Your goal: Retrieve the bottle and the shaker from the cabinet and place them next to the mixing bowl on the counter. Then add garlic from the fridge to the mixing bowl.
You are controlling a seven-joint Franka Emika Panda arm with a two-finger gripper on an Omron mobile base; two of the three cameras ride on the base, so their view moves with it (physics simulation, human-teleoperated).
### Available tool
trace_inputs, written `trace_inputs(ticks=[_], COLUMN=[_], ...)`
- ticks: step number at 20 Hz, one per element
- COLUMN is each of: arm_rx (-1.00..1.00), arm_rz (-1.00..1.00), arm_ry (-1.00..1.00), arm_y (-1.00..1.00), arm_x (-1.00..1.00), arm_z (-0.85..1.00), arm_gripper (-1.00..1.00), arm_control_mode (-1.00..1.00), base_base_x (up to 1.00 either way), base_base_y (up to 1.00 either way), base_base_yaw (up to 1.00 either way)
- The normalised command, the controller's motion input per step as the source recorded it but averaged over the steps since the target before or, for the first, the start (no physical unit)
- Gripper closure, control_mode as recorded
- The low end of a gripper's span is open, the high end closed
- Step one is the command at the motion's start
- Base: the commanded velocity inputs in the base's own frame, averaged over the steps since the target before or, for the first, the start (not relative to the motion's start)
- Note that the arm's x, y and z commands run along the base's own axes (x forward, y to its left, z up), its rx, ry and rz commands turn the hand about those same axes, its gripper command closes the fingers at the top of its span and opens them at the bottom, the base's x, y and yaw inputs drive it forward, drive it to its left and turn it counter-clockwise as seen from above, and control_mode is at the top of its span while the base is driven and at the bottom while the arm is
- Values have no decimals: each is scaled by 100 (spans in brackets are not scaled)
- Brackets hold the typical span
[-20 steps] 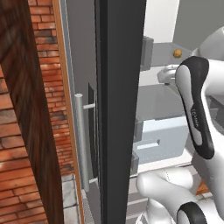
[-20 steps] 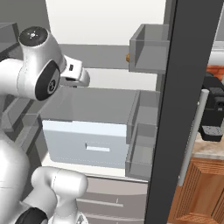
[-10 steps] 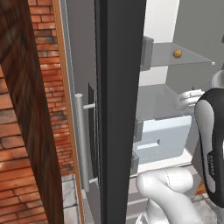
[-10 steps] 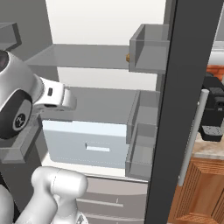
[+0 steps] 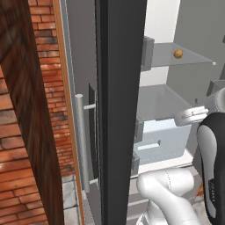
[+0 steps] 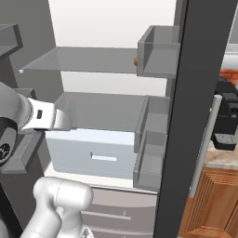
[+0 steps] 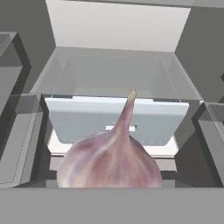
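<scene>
The garlic (image 7: 109, 159), a pinkish-white bulb with a thin stalk pointing up, looms large at the bottom of the hand view and hides my fingertips. It hangs in front of the open fridge (image 7: 118, 57), above no shelf, so my gripper (image 6: 55, 116) is shut on it. The white wrist (image 5: 191, 116) is at the height of the pale blue drawer (image 6: 93, 153), just outside the grey interior. The fridge's dark grey door (image 5: 118, 88) stands open edge-on. The bottle, shaker and mixing bowl are out of view.
A glass shelf (image 6: 79, 60) carries a small orange-brown ball (image 5: 178, 53). Grey door bins (image 6: 155, 58) line the open door. A dark appliance (image 6: 228, 121) stands on the beige counter (image 6: 218, 158) at the right. A brick wall (image 5: 44, 88) closes the left side.
My arm has dropped from shelf height to drawer height and drawn back out of the fridge toward the base. The fridge and its contents have stayed put.
</scene>
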Motion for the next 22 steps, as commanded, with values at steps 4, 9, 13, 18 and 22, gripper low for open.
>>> trace_inputs(ticks=[4,9,13,18,22], arm_rx=[0,0,0,0,0], arm_rz=[0,0,0,0,0], arm_ry=[0,0,0,0,0], arm_y=[0,0,0,0,0], arm_x=[0,0,0,0,0], arm_z=[0,0,0,0,0], arm_gripper=[100,100,100,100,100], arm_control_mode=[-100,100,100,100,100], base_base_x=[0,-59,-100,-100,-91], base_base_y=[0,0,-1,-16,-29], base_base_yaw=[0,0,-1,-17,-42])
